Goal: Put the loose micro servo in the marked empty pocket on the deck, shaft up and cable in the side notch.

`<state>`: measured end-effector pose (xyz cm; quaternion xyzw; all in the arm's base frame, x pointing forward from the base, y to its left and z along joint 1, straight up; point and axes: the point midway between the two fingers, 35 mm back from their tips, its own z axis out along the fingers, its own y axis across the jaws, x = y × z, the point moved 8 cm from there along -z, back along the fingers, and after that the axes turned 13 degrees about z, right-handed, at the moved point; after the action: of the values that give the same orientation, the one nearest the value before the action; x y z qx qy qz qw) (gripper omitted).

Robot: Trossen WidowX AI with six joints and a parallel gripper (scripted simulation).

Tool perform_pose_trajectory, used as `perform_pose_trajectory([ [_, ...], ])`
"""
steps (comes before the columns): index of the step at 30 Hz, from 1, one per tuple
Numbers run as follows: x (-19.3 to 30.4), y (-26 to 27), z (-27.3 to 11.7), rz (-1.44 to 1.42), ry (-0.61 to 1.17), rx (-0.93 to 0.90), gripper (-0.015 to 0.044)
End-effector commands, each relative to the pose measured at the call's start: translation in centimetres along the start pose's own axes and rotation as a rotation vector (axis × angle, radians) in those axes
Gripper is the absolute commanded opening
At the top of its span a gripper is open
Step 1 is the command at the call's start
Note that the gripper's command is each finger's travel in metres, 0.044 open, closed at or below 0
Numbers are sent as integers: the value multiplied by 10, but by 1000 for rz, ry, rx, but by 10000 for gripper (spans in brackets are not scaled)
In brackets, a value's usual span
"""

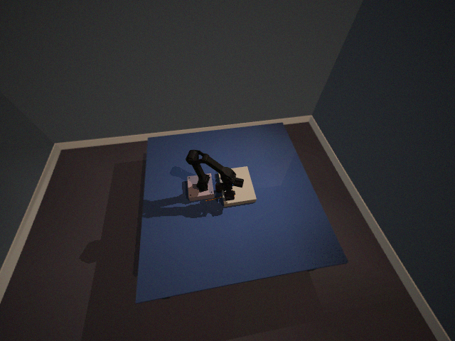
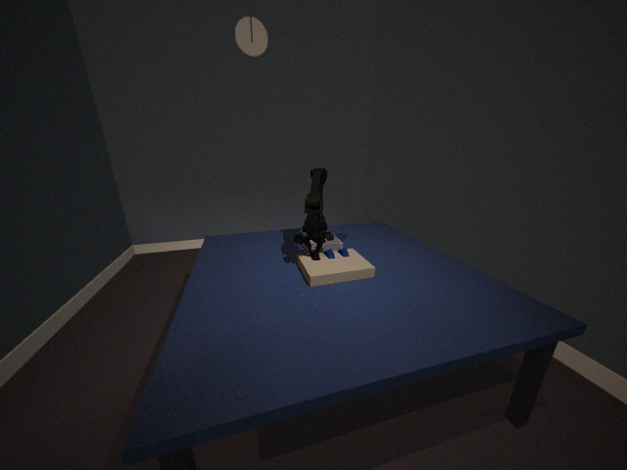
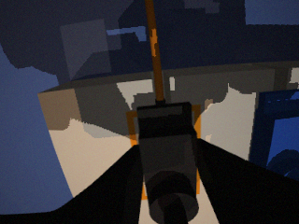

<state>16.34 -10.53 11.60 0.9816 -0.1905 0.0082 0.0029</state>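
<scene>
My gripper (image 3: pixel 167 148) (image 1: pixel 229 197) (image 2: pixel 315 257) is shut on the black micro servo (image 3: pixel 165 156), one finger on each side of its body. The servo's round output end faces up toward the wrist camera. Its orange cable (image 3: pixel 158 79) (image 1: pixel 212 199) runs out from the end of the body across the deck's edge. The servo is over the orange pocket outline (image 3: pixel 131 122), which shows on both sides of it. The pocket's opening and notch are mostly hidden beneath the servo; I cannot tell how deep it sits. The cream deck (image 3: pixel 65 154) (image 1: pixel 246 183) (image 2: pixel 344 268) lies below.
Blue servos (image 2: pixel 330 254) stand in the deck beside the gripper; one (image 3: pixel 285 140) is close to the right finger in the wrist view. The arm's pale base plate (image 1: pixel 193 191) is beside the deck on the blue table (image 1: pixel 257 234) (image 2: pixel 283 344).
</scene>
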Motion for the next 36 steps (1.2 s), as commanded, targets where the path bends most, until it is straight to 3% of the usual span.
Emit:
perform_pose_trajectory([
  [1, 0, 0, 4, -2, 1, -1, 0],
  [3, 0, 0, 6, -2, 1, -1, 0],
  [10, 0, 0, 4, -2, 1, -1, 184],
  [21, -2, -1, -32, -2, 1, -1, 187],
  [22, -1, -1, -29, -2, 5, -1, 214],
  [31, 61, -11, -71, -2, 8, 0, 440],
  [36, 100, -23, -94, -3, 10, 2, 440],
])
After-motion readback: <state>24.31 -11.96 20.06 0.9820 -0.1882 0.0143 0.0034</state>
